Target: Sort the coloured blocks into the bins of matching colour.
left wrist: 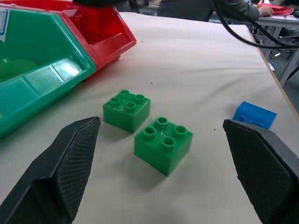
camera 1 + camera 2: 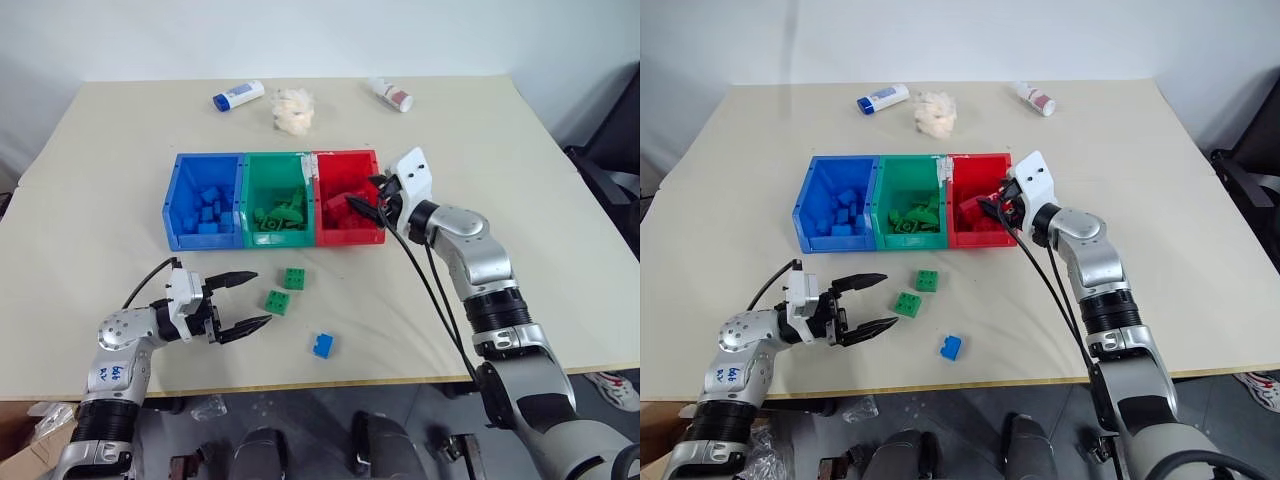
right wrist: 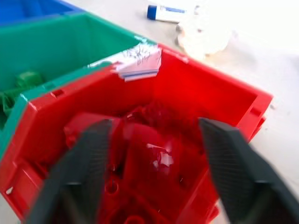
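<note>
Green blocks (image 2: pixel 285 290) lie before open left fingers (image 2: pixel 233 279).

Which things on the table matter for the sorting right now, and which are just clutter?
Job: two green blocks, blue block, blue bin, green bin, red bin.
Clutter: blue-labelled bottle, red-labelled bottle, tissue wad.

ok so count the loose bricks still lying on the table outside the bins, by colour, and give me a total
Green bricks: 2, one nearer the green bin, the other just in front of it
Blue brick: 1
Red bricks: 0
Total: 3 loose on the table
</note>
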Controlling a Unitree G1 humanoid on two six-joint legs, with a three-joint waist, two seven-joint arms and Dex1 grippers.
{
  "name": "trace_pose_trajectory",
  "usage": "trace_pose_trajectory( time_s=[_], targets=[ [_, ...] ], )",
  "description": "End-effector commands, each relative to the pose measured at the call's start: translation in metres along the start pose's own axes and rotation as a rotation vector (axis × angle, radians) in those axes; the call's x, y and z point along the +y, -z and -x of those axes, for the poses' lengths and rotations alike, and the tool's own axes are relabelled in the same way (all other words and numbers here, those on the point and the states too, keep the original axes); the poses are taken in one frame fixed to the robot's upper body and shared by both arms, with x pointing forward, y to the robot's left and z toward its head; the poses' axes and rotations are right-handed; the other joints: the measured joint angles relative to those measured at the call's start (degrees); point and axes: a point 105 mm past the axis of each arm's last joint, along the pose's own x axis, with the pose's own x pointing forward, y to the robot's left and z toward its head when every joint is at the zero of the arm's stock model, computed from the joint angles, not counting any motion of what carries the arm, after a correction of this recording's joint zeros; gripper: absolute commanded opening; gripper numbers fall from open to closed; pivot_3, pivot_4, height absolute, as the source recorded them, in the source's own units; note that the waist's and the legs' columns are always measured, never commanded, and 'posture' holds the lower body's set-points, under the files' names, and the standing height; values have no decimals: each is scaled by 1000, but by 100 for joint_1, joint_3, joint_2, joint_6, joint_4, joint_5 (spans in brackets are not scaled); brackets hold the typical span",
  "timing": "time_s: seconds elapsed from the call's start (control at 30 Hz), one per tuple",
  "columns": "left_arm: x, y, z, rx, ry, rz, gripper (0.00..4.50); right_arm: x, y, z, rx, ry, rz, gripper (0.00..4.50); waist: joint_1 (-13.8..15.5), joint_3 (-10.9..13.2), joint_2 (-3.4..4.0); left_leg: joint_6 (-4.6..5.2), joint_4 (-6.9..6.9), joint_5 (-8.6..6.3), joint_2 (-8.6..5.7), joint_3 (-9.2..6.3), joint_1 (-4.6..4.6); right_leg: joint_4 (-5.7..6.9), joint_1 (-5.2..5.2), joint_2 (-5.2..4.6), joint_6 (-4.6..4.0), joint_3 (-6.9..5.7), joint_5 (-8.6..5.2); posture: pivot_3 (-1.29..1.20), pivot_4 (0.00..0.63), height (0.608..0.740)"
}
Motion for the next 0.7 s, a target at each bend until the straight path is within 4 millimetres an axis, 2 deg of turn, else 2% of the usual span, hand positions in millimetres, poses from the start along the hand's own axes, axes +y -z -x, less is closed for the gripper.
trace_pose_trajectory(
  time_s=[0.03, 0.17, 0.33, 0.47, 0.7],
  targets=[
    [-1, -3, 1, -9, 8, -19, 4500, 1, -15, 9, -66, -28, 40, 4481, -6, 0, 0, 0, 0, 0, 0, 0, 0, 1, 0, 0, 0, 0, 0, 0, 150, 740],
    [-1, -2, 1, -8, 11, -16, 4500, 9, -12, 24, -61, -90, 61, 4481, 0, 0, 0, 0, 3, 0, 0, 1, 0, 2, -1, 0, 0, 3, 0, 0, 150, 740],
    [-2, -2, 0, -8, 20, -13, 4500, 27, -9, 53, -70, -233, 98, 4481, 12, 0, 0, 0, 5, 0, 0, 1, 1, 5, -2, 1, 1, 6, 1, 0, 150, 740],
    [-1, -2, 3, 2, 23, -13, 4500, 42, 11, 101, -6, -387, 102, 4481, 55, -2, -3, 1, 6, -1, 0, -2, 2, 5, 0, 2, 1, 6, 1, 0, 150, 740],
    [-9, -1, 24, 46, -2, -3, 4500, 44, 38, 156, 156, -449, 64, 4481, -5, -1, -4, 6, 9, -4, -3, 12, 11, -1, 1, 1, 8, 19, 5, 0, 150, 740]
  ],
)
